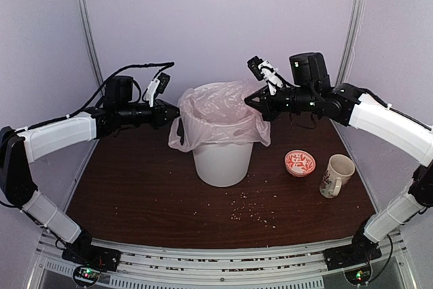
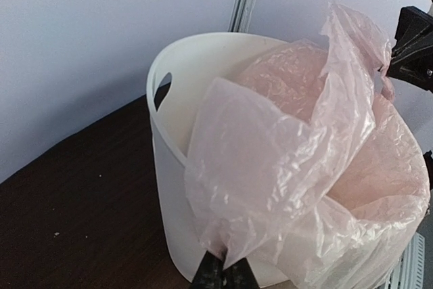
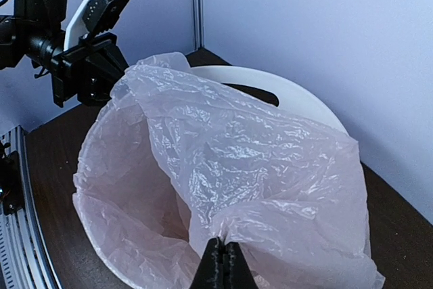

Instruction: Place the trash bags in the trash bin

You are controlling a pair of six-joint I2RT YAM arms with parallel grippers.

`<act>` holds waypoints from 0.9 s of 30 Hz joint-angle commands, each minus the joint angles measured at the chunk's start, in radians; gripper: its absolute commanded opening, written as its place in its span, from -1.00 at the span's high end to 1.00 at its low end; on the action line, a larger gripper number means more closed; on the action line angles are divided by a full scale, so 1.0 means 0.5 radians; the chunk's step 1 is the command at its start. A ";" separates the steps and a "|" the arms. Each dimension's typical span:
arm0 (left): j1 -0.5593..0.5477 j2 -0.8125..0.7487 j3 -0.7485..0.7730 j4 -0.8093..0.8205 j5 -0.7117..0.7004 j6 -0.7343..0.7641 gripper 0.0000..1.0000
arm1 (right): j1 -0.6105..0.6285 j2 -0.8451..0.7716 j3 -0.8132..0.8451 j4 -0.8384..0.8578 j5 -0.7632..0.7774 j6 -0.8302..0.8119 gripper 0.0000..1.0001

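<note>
I see the bag (image 1: 218,114) sitting in the bin (image 1: 222,165), its edges spilling over the rim. My left gripper (image 2: 222,277) pinches its left edge and my right gripper (image 3: 222,267) its right, both clamped on plastic at the rim. A bowl (image 1: 300,163) and mug (image 1: 336,175) stand to the right.

You see the white round bin (image 1: 222,160) upright on the table (image 1: 135,194), central, tapering downward, oval handle hole under its rim, the thin crinkly pale-pink bag (image 1: 220,109) lining its mouth, edges draped outside at 3 and 9 o'clock.
</note>
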 commanded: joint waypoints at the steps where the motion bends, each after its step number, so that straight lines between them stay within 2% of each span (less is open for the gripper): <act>1: -0.006 -0.021 0.115 0.100 -0.090 -0.011 0.98 | -0.093 -0.124 0.027 0.095 -0.046 0.040 1.00; 9: -0.006 0.142 0.343 0.047 -0.274 -0.068 1.00 | -0.490 -0.090 0.018 0.273 -0.475 0.176 1.00; 15: -0.006 0.379 0.581 0.023 -0.417 -0.117 1.00 | -0.671 0.088 0.026 0.444 -0.716 0.239 1.00; 20: -0.007 0.637 0.801 -0.060 -0.415 -0.151 1.00 | -0.708 0.280 0.098 0.508 -0.754 0.242 1.00; 27: -0.007 0.769 0.789 0.030 -0.361 -0.234 1.00 | -0.749 0.520 0.164 0.513 -0.727 0.224 1.00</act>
